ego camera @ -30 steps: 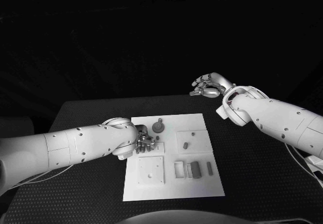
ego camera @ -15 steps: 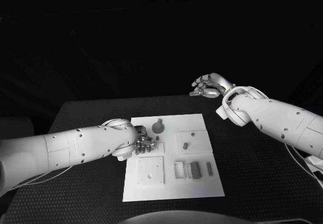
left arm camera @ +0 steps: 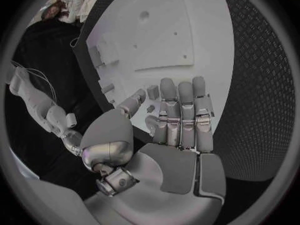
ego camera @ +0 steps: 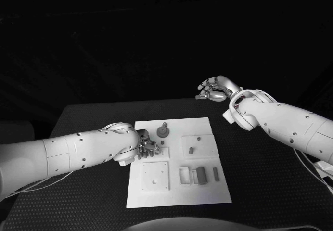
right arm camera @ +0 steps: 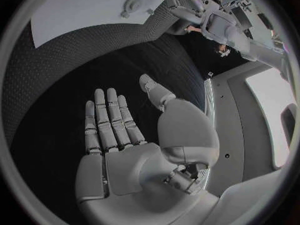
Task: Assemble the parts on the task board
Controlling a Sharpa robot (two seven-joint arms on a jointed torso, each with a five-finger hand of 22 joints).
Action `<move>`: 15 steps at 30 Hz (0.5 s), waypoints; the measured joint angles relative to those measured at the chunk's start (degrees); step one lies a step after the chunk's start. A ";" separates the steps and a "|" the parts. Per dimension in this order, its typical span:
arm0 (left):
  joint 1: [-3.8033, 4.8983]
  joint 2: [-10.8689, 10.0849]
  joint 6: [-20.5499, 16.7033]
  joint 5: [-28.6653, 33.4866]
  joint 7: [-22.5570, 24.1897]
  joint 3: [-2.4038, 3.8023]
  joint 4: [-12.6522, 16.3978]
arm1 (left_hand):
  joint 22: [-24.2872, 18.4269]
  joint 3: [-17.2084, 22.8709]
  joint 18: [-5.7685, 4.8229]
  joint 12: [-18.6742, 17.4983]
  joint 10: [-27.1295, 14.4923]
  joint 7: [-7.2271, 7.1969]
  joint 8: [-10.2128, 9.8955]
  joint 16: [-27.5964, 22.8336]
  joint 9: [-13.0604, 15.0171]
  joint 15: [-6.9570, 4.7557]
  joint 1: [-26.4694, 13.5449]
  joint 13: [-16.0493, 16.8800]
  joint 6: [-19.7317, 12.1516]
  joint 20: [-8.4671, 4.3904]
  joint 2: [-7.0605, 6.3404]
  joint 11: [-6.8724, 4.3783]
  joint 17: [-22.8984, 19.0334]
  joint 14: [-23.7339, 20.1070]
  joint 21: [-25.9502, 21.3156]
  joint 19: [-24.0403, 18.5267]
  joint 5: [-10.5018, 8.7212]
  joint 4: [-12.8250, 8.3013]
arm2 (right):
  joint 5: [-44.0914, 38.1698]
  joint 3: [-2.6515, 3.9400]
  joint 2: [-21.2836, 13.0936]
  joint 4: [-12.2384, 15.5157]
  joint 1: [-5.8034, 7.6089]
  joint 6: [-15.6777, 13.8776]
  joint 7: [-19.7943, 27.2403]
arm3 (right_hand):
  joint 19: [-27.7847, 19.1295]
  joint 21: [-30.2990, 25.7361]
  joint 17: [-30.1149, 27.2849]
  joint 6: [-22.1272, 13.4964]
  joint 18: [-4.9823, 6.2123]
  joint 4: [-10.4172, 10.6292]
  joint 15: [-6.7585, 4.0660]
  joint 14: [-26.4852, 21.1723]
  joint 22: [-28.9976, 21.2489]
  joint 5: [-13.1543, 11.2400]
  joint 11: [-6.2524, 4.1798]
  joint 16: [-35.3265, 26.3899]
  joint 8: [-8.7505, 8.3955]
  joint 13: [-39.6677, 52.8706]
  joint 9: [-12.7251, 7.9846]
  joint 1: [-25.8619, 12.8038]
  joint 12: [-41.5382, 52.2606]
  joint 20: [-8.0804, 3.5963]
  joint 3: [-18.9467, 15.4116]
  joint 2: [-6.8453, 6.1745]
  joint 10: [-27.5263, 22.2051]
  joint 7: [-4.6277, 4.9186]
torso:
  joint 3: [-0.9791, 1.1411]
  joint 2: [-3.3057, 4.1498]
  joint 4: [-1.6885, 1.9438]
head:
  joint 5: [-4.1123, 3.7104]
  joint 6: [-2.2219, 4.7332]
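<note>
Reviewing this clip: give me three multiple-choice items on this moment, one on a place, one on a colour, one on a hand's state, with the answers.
1. Where is the left hand?
A. over the task board's left part
B. off the table
C. beside the right hand

2. What colour is the task board?
A. black
B. white
C. striped

3. What state is the right hand in?
A. gripping a part
B. pressing on the board
C. open, holding nothing

Answers: 1 A, the head view shows it over the board's left part; 2 B, the plate is pale on dark matting; 3 C, the right wrist view shows its fingers spread and empty.
</note>
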 measured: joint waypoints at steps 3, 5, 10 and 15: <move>0.00 -0.43 -0.22 0.01 0.00 0.03 0.32 | 0.00 -1.78 0.00 0.00 -0.17 -0.02 0.00 0.00 0.12 0.22 -1.27 0.09 -0.26 0.00 -0.75 0.17 0.00 -0.22 -0.30 0.00 0.00 -0.12 | 0.01 0.00 0.00 -0.03 -0.02 0.00 0.00 | 0.00 0.00 0.04 0.00 0.00 0.00 0.11 -0.11 0.04 0.00 0.21 -0.24 0.00 -0.10 0.00 0.00 0.00 0.00 0.00 0.00 -0.21 0.00 | -0.01 0.00 0.01 | -0.04 0.05; 0.03 -1.03 -0.41 0.12 0.04 0.06 0.96 | 0.00 -3.26 0.00 -0.01 -0.18 -0.09 0.00 0.00 0.16 0.01 -2.07 0.11 -0.32 0.00 -1.10 0.17 -0.07 -0.42 -0.54 0.00 0.00 -0.59 | 0.02 0.00 0.00 -0.08 -0.04 0.00 0.01 | 0.00 -0.01 0.07 0.00 0.01 0.00 0.11 -0.11 0.09 0.00 0.21 -0.23 0.00 -0.11 0.00 0.00 0.00 0.00 0.00 0.00 -0.21 0.00 | -0.03 0.00 0.03 | -0.05 0.13; 0.84 -2.62 -0.51 1.41 0.19 0.81 3.28 | -0.01 -5.57 -0.01 -0.22 -0.68 0.23 0.00 0.00 0.11 0.20 -2.78 0.11 -1.26 0.02 -0.74 0.26 -0.08 -0.94 -1.02 -0.02 0.00 -2.35 | 0.05 0.01 -0.01 -0.18 -0.06 -0.01 0.02 | 0.00 -0.22 0.06 0.00 0.00 0.00 0.21 -0.21 0.11 0.00 0.21 -0.23 0.00 -0.16 -0.06 0.00 0.00 0.00 0.00 0.00 -0.21 0.00 | -0.04 0.00 0.04 | -0.10 0.44; 3.46 -4.15 -0.44 3.17 0.28 2.45 4.88 | -0.01 -6.73 0.00 -1.18 -1.95 1.03 -0.91 0.00 -0.48 0.64 -2.78 -0.14 -3.11 0.58 -0.74 1.10 -0.35 -2.48 -1.98 -1.23 0.00 -3.52 | 0.13 0.01 -0.01 -0.31 -0.13 -0.02 0.03 | 0.00 -0.22 0.07 0.00 0.00 0.00 0.30 -0.30 0.14 0.00 0.21 -0.44 0.00 -0.21 -0.05 0.00 0.00 0.00 0.00 0.00 -0.21 0.00 | -0.07 0.00 -0.02 | -0.07 0.83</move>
